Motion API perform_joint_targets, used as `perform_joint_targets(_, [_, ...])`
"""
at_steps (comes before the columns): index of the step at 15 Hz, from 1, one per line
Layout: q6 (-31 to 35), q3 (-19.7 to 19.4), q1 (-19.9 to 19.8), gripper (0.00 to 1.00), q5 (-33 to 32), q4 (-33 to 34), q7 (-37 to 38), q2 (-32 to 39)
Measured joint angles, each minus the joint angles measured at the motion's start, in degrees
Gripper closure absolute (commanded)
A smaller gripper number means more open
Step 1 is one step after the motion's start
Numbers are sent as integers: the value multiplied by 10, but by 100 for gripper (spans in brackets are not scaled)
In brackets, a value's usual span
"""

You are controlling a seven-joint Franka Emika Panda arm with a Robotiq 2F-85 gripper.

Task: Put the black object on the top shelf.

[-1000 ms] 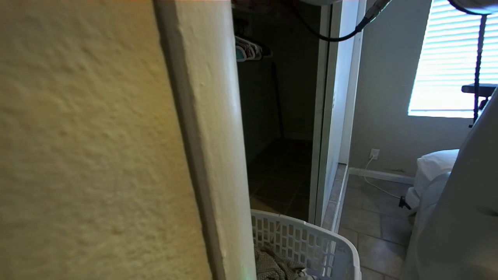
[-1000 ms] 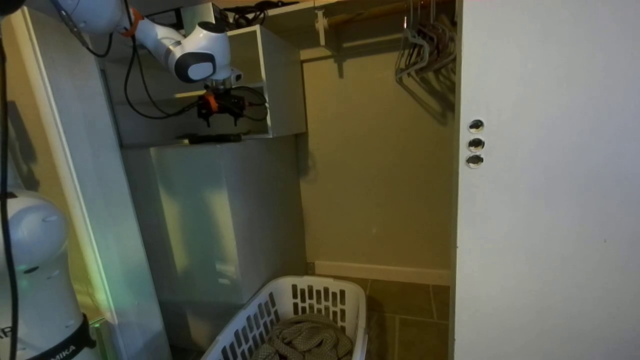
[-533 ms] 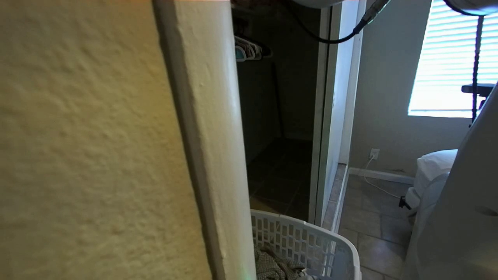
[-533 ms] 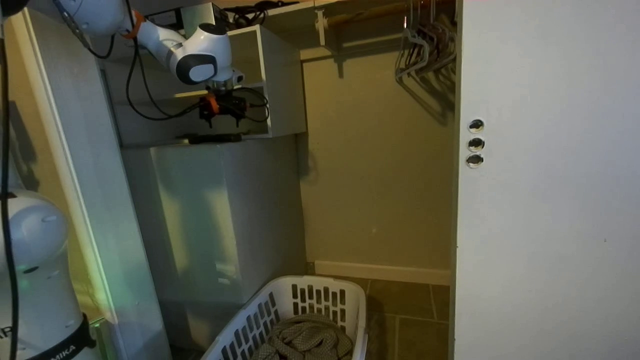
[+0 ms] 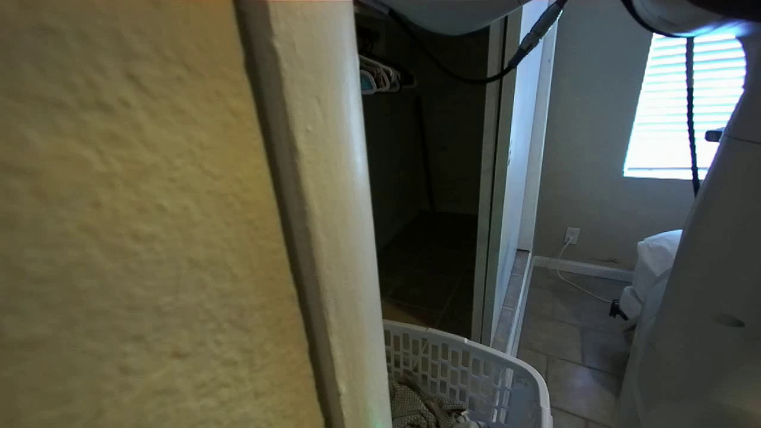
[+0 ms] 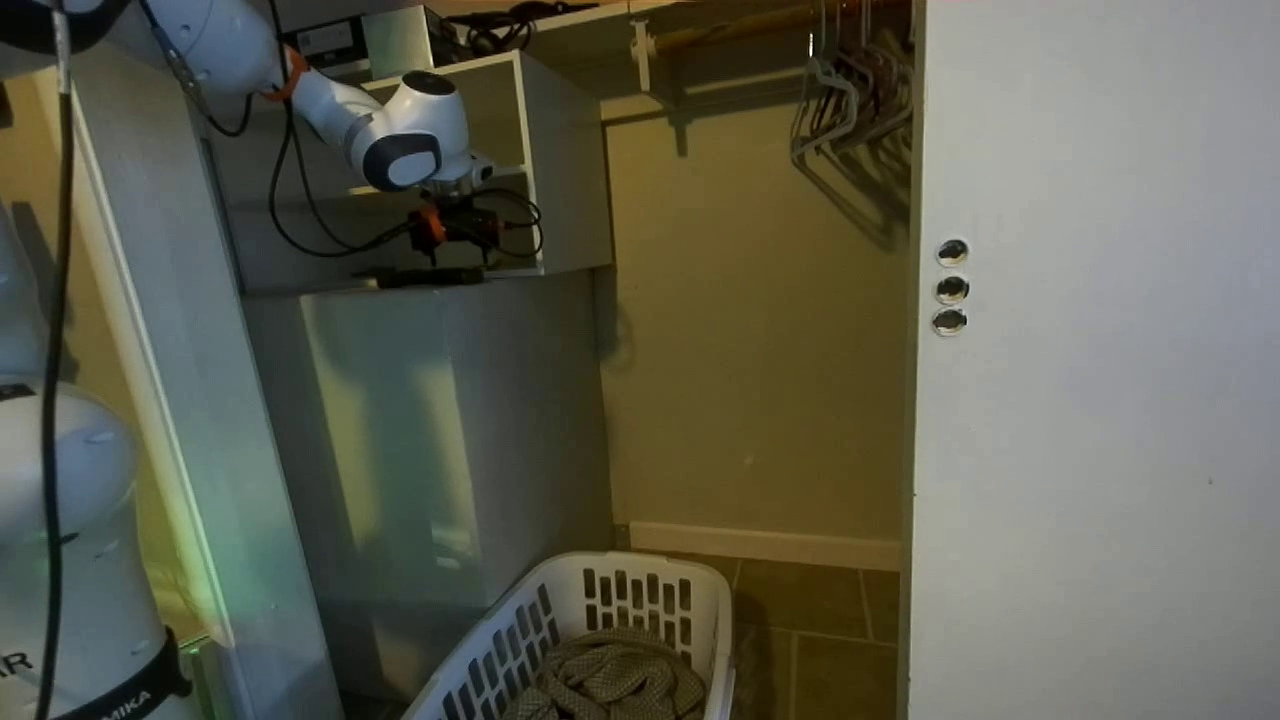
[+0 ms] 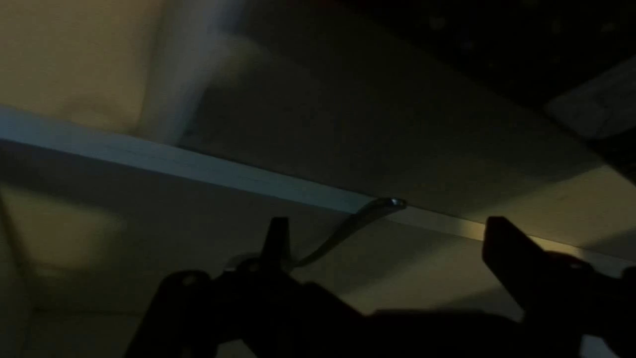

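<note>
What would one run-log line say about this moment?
tool open | above black object | pickup not yet made | laundry basket holding cloth below

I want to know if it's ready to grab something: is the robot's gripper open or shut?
Open. In the wrist view, the gripper has its two dark fingers standing wide apart.

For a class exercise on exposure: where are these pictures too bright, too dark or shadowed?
In an exterior view, the window glares almost white while the closet lies in gloom; in an exterior view, hangers cast slanting shadows on the wall; the wrist view is dim overall, its gripper a near-black silhouette.
</note>
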Motion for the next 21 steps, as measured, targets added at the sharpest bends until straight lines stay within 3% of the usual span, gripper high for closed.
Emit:
perform_joint_targets(1, [6, 3, 0, 19, 0, 3, 2, 4])
perform_joint_targets(5, [24, 12, 0, 47, -4, 13, 9, 18])
perform_joint_targets(6, [26, 13, 0, 17, -6, 15, 12, 20])
perform_joint_targets(7, [28, 14, 0, 11, -8, 16, 15, 22])
perform_joint_targets(8, [29, 15, 0, 48, -11, 16, 18, 23])
perform_joint_targets(11, [29, 16, 0, 62, -22, 16, 26, 25])
perform_joint_targets(16, [31, 16, 0, 98, -34, 17, 36, 25])
perform_joint_targets(21, [32, 15, -3, 100, -44, 21, 50, 25])
